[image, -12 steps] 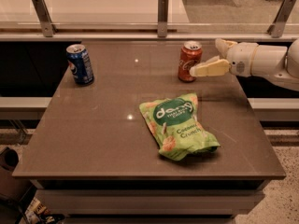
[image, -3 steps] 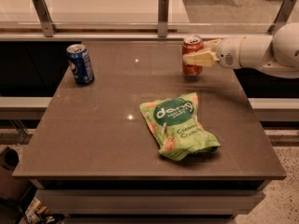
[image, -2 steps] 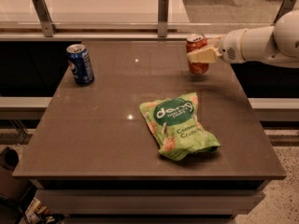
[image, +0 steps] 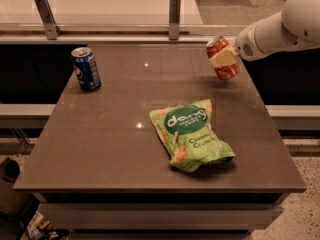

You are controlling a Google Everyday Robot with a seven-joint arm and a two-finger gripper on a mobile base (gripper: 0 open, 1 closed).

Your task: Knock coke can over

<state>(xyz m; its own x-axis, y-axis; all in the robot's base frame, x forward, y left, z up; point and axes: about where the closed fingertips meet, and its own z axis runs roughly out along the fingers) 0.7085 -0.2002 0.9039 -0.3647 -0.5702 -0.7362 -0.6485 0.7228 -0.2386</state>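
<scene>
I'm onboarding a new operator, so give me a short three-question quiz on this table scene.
1. True or false: the orange-red soda can with a silver top stands upright.
2. Which lies nearest the front edge of the brown table? A: the blue soda can. B: the green snack bag. C: the orange-red can.
3. Fill in: the robot's hand grips the orange-red can at the table's far ___ side in the camera view.
Key: 1 false, it tilts. 2 B. 3 right.
</scene>
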